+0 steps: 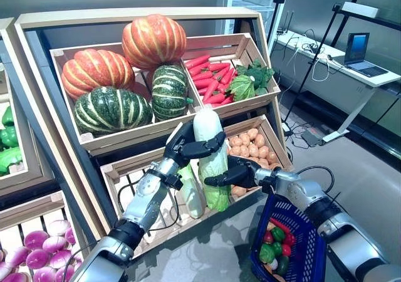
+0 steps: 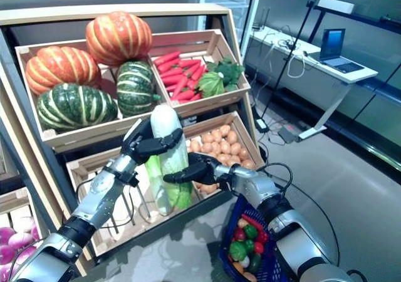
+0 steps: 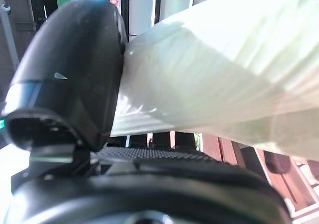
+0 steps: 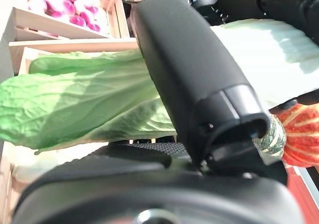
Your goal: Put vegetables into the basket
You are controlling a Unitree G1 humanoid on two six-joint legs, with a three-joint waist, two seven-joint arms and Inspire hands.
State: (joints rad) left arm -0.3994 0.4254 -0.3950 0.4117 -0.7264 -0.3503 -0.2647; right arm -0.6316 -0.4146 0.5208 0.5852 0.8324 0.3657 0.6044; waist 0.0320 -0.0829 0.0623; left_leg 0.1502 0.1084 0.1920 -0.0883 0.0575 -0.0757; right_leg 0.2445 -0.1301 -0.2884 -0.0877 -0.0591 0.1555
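- Holding a napa cabbage (image 1: pixel 212 160) upright in front of the wooden produce shelf (image 1: pixel 37 106), white stalk end up, green leafy end hanging down
- Gripping the white upper part with the left hand (image 1: pixel 188 145), fingers and thumb curling round it; wrist view showing the thumb (image 3: pixel 70 84) pressing against the pale stalk
- Reaching round the green lower part with the right hand (image 1: pixel 235 172), fingers still open and laid straight across the leaves; right wrist view showing the thumb (image 4: pixel 194 79) lying across the leaf
- Hanging a blue basket (image 1: pixel 310 247) under the right forearm, probably hooked over it, though the handle itself is hard to make out
- Lying inside the basket: red and green peppers (image 1: pixel 276 244), well below the cabbage
- Resting in the lower crate just behind the held one: a second pale cabbage (image 1: pixel 191 194), leaning against the slats
- Sitting in the crate beside the right hand: potatoes (image 1: pixel 250 145)
- Filling the upper crates: orange and green pumpkins (image 1: pixel 125 69) on one side, red carrots (image 1: pixel 210 78) and a leafy green bunch (image 1: pixel 250 81) on the other
- Showing at the lower left corner: purple turnips (image 1: pixel 37 250)
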